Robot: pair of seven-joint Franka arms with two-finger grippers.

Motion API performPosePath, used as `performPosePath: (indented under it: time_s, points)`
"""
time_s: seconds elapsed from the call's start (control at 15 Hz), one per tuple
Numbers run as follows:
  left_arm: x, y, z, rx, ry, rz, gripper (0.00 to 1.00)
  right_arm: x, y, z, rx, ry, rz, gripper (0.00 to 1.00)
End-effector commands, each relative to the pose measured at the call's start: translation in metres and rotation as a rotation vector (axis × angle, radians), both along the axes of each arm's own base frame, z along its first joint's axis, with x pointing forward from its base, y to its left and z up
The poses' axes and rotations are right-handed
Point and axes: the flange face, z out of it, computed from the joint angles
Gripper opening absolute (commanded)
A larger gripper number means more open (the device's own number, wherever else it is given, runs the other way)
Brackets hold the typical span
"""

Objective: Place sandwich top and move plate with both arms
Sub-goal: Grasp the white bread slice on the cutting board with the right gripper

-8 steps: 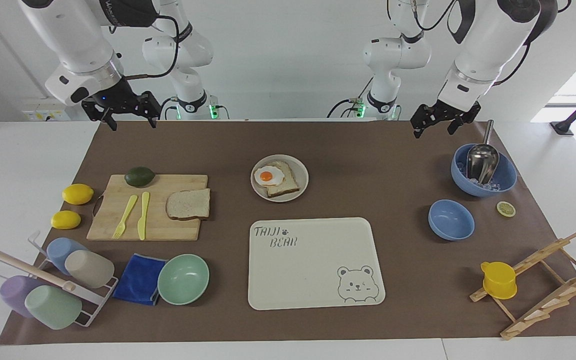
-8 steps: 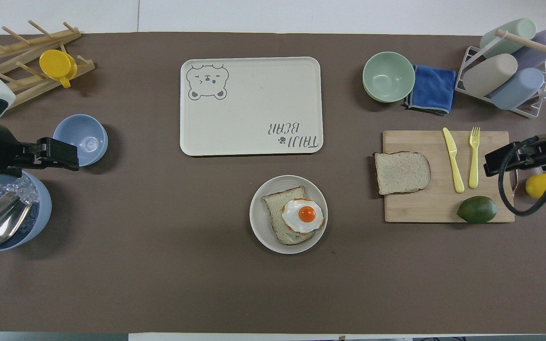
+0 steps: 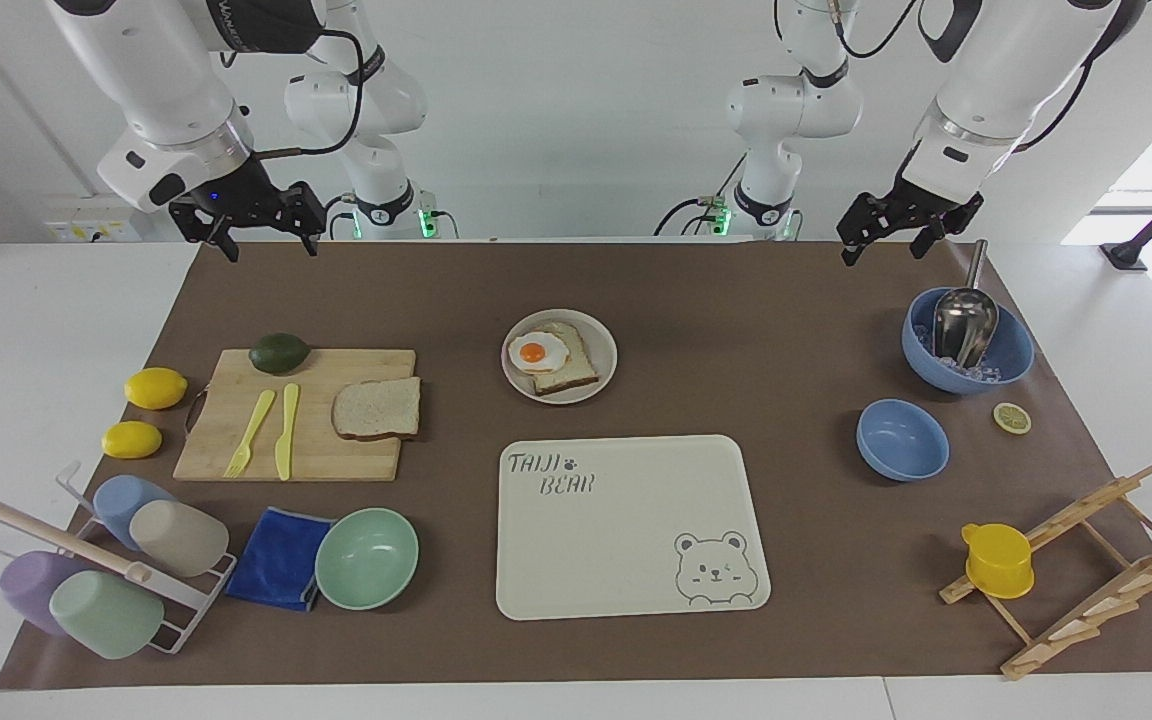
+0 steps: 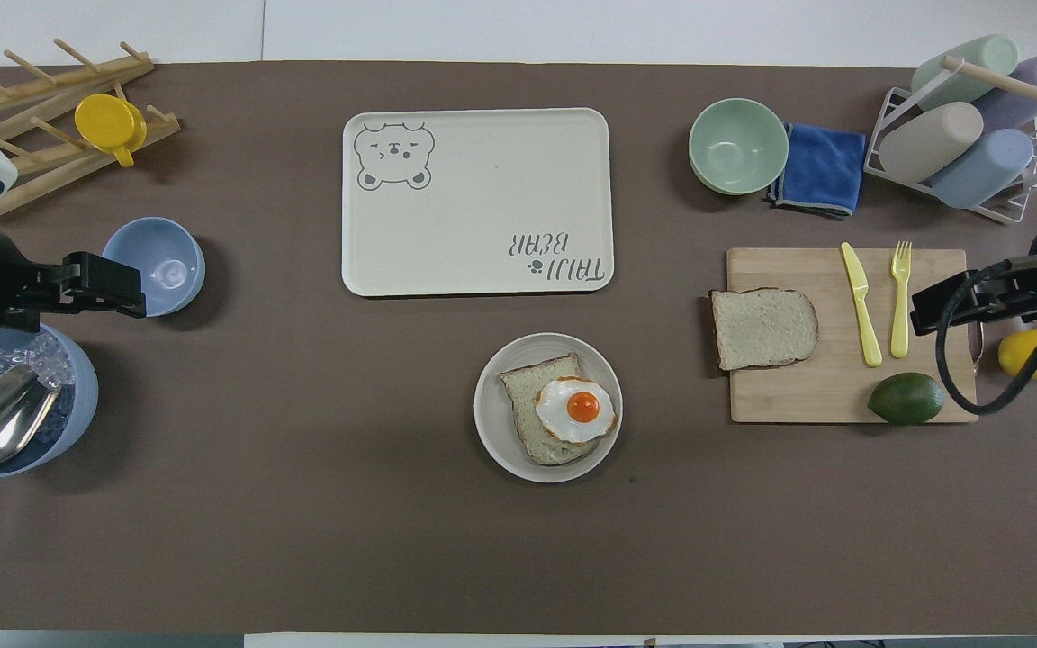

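The sandwich top (image 3: 376, 408) is a plain bread slice lying on the wooden cutting board (image 3: 236, 455); it also shows in the overhead view (image 4: 763, 328). The plate (image 3: 604, 375) sits mid-table, nearer to the robots than the tray, and holds a bread slice with a fried egg (image 3: 539, 352); the plate's rim shows from above (image 4: 491, 432). My right gripper (image 3: 269, 250) hangs open and empty in the air over the mat at the right arm's end (image 4: 937, 309). My left gripper (image 3: 881, 252) hangs open and empty over the mat by the large blue bowl (image 4: 122, 286).
A bear-printed tray (image 3: 636, 590) lies farther from the robots than the plate. An avocado (image 3: 279, 352), yellow fork and knife are on the board, two lemons (image 3: 155, 388) beside it. A mint bowl (image 3: 366, 558), blue cloth and cup rack stand farther out. Two blue bowls (image 3: 902, 440), a scoop and a wooden rack are at the left arm's end.
Both grippers have barely moved. Nothing on the table has moved.
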Motion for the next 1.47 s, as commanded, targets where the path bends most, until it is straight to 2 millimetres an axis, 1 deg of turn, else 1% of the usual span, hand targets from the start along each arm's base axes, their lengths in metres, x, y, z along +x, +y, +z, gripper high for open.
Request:
performPosePath:
  time_s: [0.0,0.2,0.33,0.4,0.47,0.53,0.6,0.67,0.8,0.87,0.93,1.07,1.2,1.27,1.4]
  points:
    - [0.003,0.002,0.006,-0.018,-0.003,0.001,1.0,-0.001,-0.002,0.001,0.024,-0.012,-0.015,1.0]
    - [0.003,-0.002,0.005,-0.017,-0.003,-0.002,1.0,-0.005,0.001,0.001,0.022,0.002,-0.002,1.0]
    - [0.003,-0.003,0.005,-0.017,-0.003,-0.005,1.0,0.0,0.006,0.0,0.024,-0.036,0.022,1.0]
    - [0.003,-0.002,0.006,-0.018,-0.005,-0.005,1.0,0.002,0.018,-0.011,0.007,-0.06,0.051,1.0]
    - [0.003,-0.002,0.006,-0.018,-0.005,-0.003,1.0,0.001,0.053,-0.021,-0.04,-0.084,0.121,1.0]
    - [0.003,-0.002,0.006,-0.018,-0.005,-0.003,1.0,0.003,0.072,-0.034,-0.085,-0.093,0.137,1.0]
    - [0.003,-0.002,0.006,-0.016,-0.005,-0.006,1.0,0.009,0.087,-0.049,-0.115,-0.09,0.128,1.0]
    - [0.003,-0.002,0.006,-0.016,-0.004,-0.008,1.0,0.017,0.111,-0.073,-0.139,-0.072,0.15,1.0]
    - [0.002,-0.003,0.005,-0.016,-0.002,-0.01,1.0,0.032,0.149,-0.121,-0.254,-0.082,0.185,1.0]
    - [0.002,-0.004,0.005,-0.016,-0.002,-0.011,1.0,0.036,0.171,-0.145,-0.32,-0.096,0.189,1.0]
    - [0.002,-0.004,0.005,-0.016,-0.002,-0.013,1.0,0.039,0.18,-0.167,-0.356,-0.119,0.18,1.0]
    - [0.002,-0.002,0.004,-0.015,0.001,0.0,1.0,0.038,0.183,-0.217,-0.375,-0.121,0.216,1.0]
    - [0.002,0.001,0.005,-0.015,-0.001,0.001,1.0,0.035,0.186,-0.259,-0.38,-0.109,0.197,1.0]
    - [0.002,0.001,0.004,-0.015,0.001,0.001,1.0,0.036,0.184,-0.275,-0.392,-0.112,0.191,1.0]
    - [0.001,0.001,0.003,-0.014,0.004,0.001,1.0,0.034,0.183,-0.284,-0.415,-0.116,0.178,1.0]
